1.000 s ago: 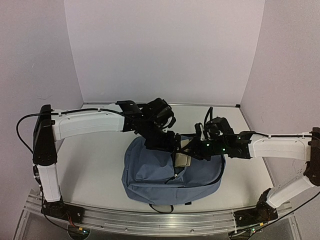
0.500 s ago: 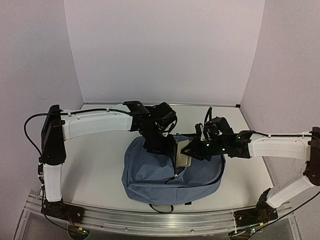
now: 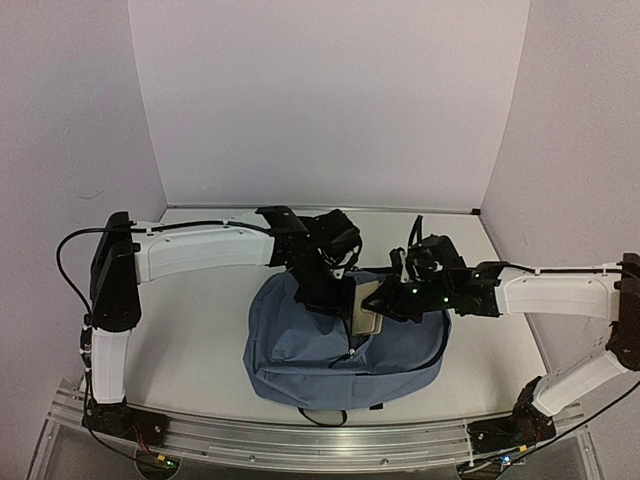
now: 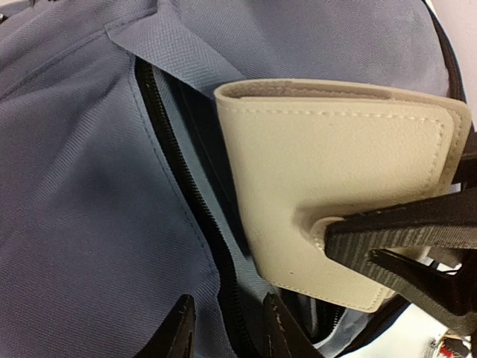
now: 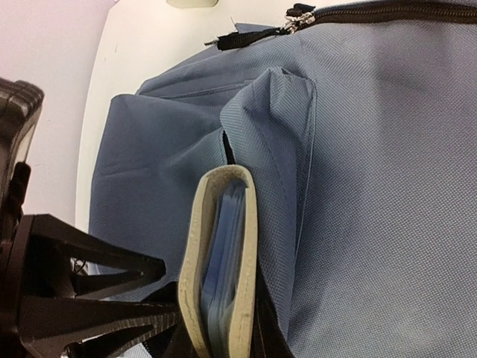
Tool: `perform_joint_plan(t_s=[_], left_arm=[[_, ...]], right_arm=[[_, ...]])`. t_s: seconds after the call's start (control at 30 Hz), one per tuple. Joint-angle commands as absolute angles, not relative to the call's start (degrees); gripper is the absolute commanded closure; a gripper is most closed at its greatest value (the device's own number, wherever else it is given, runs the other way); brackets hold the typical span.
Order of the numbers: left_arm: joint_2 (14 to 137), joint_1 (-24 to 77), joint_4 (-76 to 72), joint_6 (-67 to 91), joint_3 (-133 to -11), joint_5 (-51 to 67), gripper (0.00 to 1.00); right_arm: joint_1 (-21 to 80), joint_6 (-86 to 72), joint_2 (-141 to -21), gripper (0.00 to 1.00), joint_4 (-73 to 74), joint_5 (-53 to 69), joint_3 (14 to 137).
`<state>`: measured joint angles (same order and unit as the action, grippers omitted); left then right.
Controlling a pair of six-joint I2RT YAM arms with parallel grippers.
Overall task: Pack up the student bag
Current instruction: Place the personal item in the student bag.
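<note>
From above: large dusty-blue soft fabric student bag [image 3: 300,350] lying in the middle of the white table [image 3: 190,320], zip gaping, both arms reaching over the opening. Left wrist: left gripper [image 4: 227,332] narrowly parted astride the black zip edge [image 4: 175,164], grip unclear. Right wrist: right gripper [image 5: 223,347] clamped on a cream, stitched, folded wallet [image 5: 223,261], edge-on at the opening.

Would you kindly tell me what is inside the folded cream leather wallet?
Between the covers of the folded cream leather wallet, the right wrist view shows pale blue layered edges. What they are, and anything deeper, is hidden by the covers.
</note>
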<state>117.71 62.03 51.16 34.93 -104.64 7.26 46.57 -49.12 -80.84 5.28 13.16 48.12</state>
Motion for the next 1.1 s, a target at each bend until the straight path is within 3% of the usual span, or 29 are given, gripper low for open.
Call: perform_joint_plan(t_s=[0.0, 0.1, 0.6, 0.83, 1.07], left_arm=[[117.2, 62.8, 50.9, 34.6, -106.0, 10.3, 0.84], [116.1, 62.8, 49.9, 35.2, -104.9, 11.1, 0.99], [102.6, 65.2, 34.9, 33.4, -91.8, -3.8, 1.0], [99.5, 66.9, 27.1, 31.4, -86.9, -7.5, 1.0], [98.8, 67.9, 28.6, 39.4, -85.4, -22.5, 1.0]], right_arm=[[46.7, -49.0, -81.4, 1.0, 5.4, 12.2, 49.7], [46.6, -49.2, -80.9, 1.0, 5.5, 12.2, 49.8], [46.6, -51.4, -77.9, 1.0, 6.6, 20.6, 50.3], [46.6, -52.5, -83.3, 1.0, 7.1, 24.6, 51.6], [46.7, -54.0, -82.4, 1.0, 7.4, 23.6, 52.4]])
